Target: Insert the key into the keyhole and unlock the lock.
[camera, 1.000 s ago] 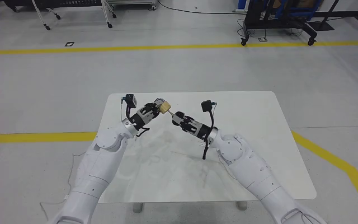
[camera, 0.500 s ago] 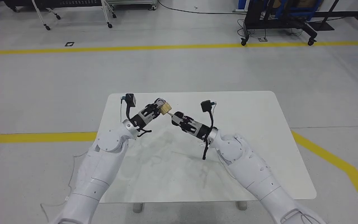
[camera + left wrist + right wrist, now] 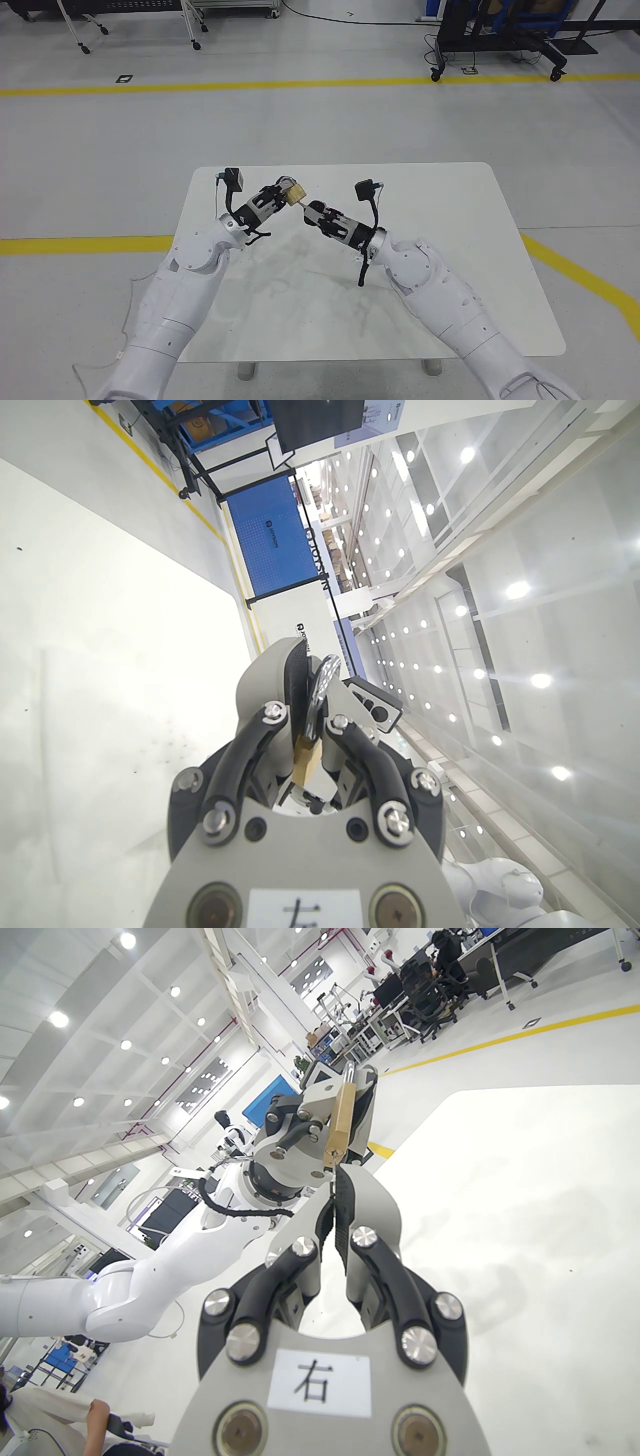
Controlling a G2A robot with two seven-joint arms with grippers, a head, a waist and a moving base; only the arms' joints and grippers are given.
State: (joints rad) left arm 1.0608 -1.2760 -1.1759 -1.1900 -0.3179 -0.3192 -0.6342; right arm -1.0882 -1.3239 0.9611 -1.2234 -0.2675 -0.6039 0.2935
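Holding the lock [image 3: 342, 1120] clamped in my left claw [image 3: 307, 705] above the surface [image 3: 440, 200], I see the key [image 3: 331, 1171], pinched in my right claw [image 3: 337, 1193], lying along the lock's long axis, tip at its bottom end.

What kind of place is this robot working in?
Probably a big robot lab or factory hall. The floor has yellow lines, desks with office chairs stand farther off, and another white robot stands in the background.
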